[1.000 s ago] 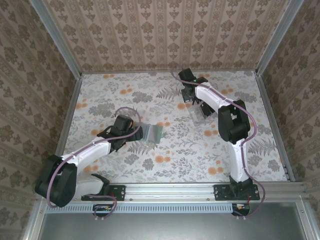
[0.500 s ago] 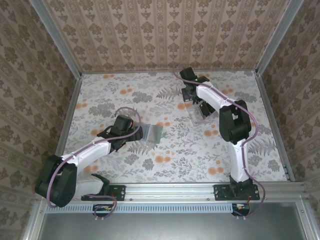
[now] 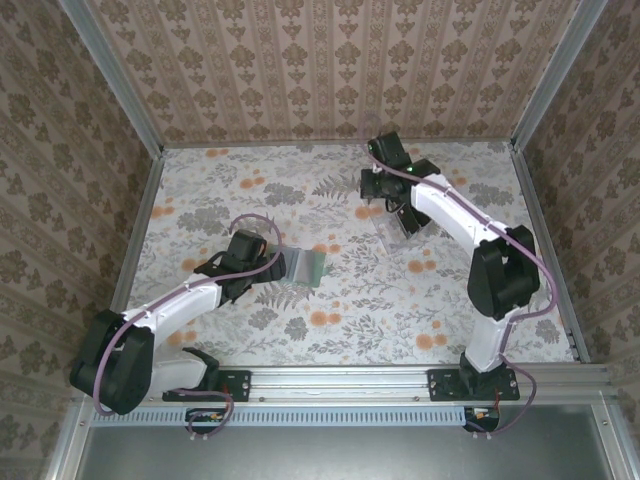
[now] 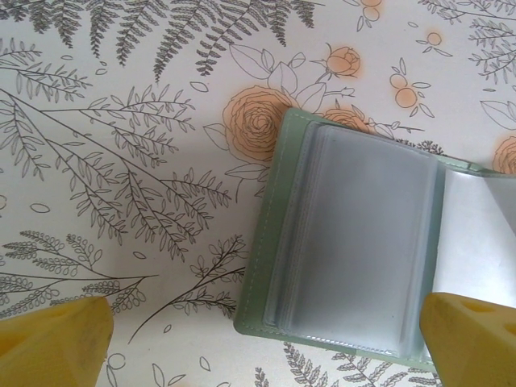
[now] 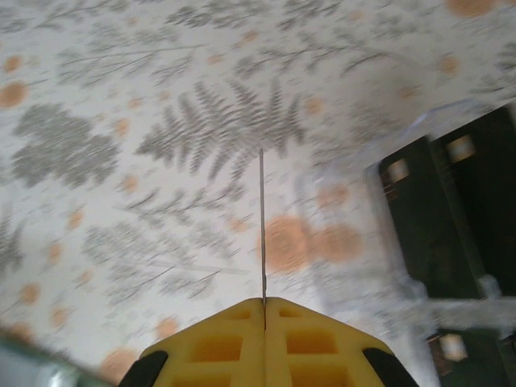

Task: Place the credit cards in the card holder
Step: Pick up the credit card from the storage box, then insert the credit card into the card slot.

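The card holder (image 4: 347, 234) lies open on the floral table, a sage-green case with clear sleeves showing; in the top view the card holder (image 3: 306, 266) is left of centre. My left gripper (image 4: 266, 332) hangs open over its near edge, one yellow fingertip above the case, the other off to its side, and neither touching it; from above, the left gripper (image 3: 278, 262) is just left of the case. My right gripper (image 5: 264, 305) is shut on a thin credit card (image 5: 262, 226), seen edge-on and held above the table. Other black credit cards (image 5: 427, 218) stand in a clear tray. The right gripper (image 3: 378, 190) is at the back.
The clear plastic slotted tray (image 3: 398, 228) sits at the back right of centre, just beside the right gripper; the same tray (image 5: 387, 266) is on the right in the right wrist view. Patterned walls (image 3: 320, 70) enclose the table on three sides.
The right arm has swung, its elbow moving out to the right and its wrist shifting slightly right with the card still gripped. The left arm and the card holder have not moved.
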Controlling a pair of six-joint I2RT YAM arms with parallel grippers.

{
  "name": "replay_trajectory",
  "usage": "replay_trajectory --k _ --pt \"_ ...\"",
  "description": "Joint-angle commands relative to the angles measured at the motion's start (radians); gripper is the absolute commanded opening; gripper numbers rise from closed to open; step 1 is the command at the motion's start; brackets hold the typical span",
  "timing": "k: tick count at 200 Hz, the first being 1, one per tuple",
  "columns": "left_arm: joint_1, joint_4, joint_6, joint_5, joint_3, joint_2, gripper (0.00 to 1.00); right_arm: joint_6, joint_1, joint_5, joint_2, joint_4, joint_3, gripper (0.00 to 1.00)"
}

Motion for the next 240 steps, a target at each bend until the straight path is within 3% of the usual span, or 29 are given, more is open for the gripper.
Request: replay_trajectory --k 1,70,99,168,240 --pt "0.010 -0.040 0.003 -0.057 0.044 -0.020 1.00 0.119 0.093 -0.056 -0.070 0.095 -0.101 0.00" --pt "0.039 -0.066 0.001 -0.132 0.055 -0.075 1.00 0.477 0.407 0.069 -0.047 0.343 -0.299 0.00" --pt "0.047 -0.071 0.006 -0.120 0.052 -0.083 1.00 0.555 0.468 0.122 0.009 0.375 -0.316 0.00" --pt "0.053 -0.064 0.009 -0.102 0.031 -0.100 1.00 0.633 0.496 0.138 0.048 0.420 -0.440 0.00" --pt "0.052 -0.080 0.017 -0.080 0.028 -0.115 1.00 0.517 0.418 0.114 0.005 0.371 -0.529 0.00"
